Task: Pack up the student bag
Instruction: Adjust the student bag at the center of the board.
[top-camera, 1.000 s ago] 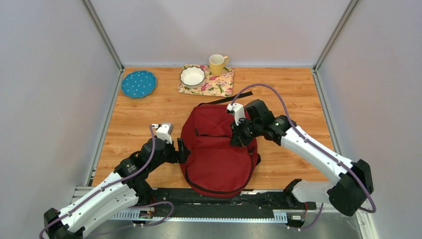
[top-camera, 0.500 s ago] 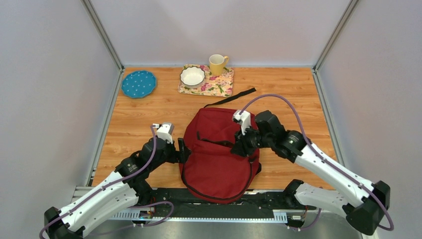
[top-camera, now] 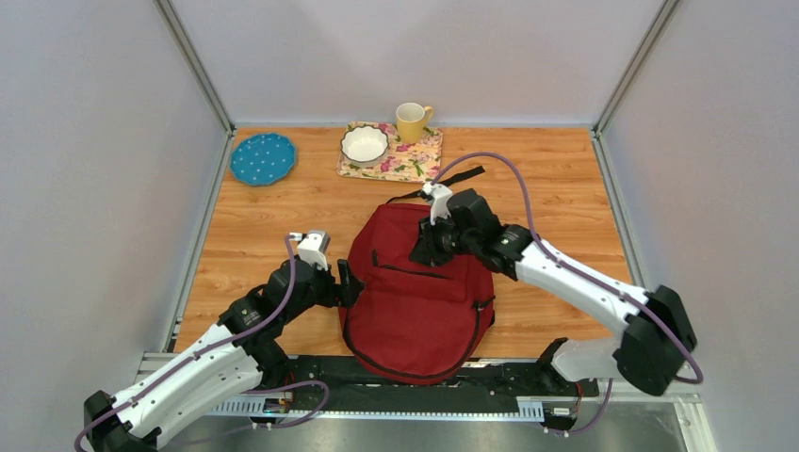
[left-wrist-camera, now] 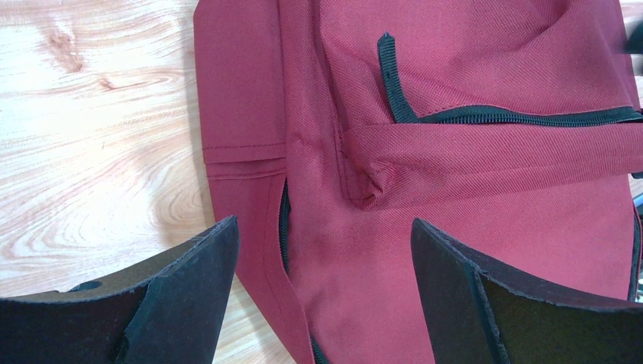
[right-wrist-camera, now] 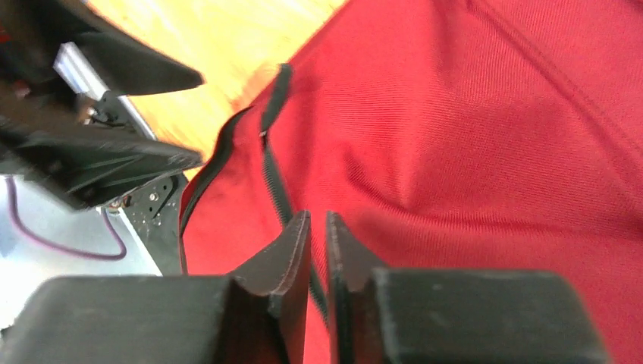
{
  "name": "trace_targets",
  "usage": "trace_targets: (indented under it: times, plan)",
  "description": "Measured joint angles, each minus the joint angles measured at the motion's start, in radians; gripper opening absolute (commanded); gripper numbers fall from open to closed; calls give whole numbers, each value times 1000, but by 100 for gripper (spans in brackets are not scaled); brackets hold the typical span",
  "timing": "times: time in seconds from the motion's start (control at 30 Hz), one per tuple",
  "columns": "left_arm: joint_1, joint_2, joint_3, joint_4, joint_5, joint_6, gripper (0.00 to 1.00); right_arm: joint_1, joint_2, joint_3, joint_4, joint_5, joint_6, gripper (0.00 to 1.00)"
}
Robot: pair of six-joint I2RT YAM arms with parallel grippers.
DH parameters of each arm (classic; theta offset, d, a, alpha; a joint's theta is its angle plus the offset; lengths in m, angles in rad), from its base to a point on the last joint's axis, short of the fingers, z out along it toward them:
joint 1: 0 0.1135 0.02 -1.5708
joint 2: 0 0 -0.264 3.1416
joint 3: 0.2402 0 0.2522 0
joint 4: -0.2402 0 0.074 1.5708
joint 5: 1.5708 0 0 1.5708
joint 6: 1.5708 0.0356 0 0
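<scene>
Centre front: student bag (top-camera: 415,301) flat | far edge: bowl (top-camera: 364,144), mug (top-camera: 411,121) on tray (top-camera: 421,166)

student bag (top-camera: 415,292) fills near-centre desk (top-camera: 264,217), blue plate (top-camera: 263,158) at far-left corner, mat (top-camera: 419,165) with bowl (top-camera: 364,144) and mug (top-camera: 410,121) at far edge, bare wood along both side edges

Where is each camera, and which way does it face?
Top external: fixed high behind the robot, looking down on the table and student bag; left arm and right arm show, bases nearest.
Left wrist: on the left arm, looking down at the bag's left side; the left tool frames the bottom.
Right wrist: on the right arm, looking across the bag towards the table's left side; the right tool fills the bottom.
Shared: all three show the bag.
</scene>
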Motion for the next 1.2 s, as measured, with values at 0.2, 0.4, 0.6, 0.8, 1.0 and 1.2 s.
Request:
trace_targets:
  times: [0.2,0.4,0.6,0.8,1.0,1.2]
  plan:
    - [0,-18,0,-5,-3,-1,90,0,175,24,-56,60,29,1]
    - [0,-44,0,-20,-23,0,90,4,97,-36,-122,138,35,0]
    - [0,-52,0,-35,-47,2,92,7,37,-60,-147,134,47,24]
    - [7,-39,0,-35,-72,8,99,14,-7,-9,-155,170,97,35]
    - [40,38,0,61,2,32,98,18,-11,66,-117,170,190,36]
    - [101,168,0,187,240,96,87,32,-10,39,-107,151,259,36]
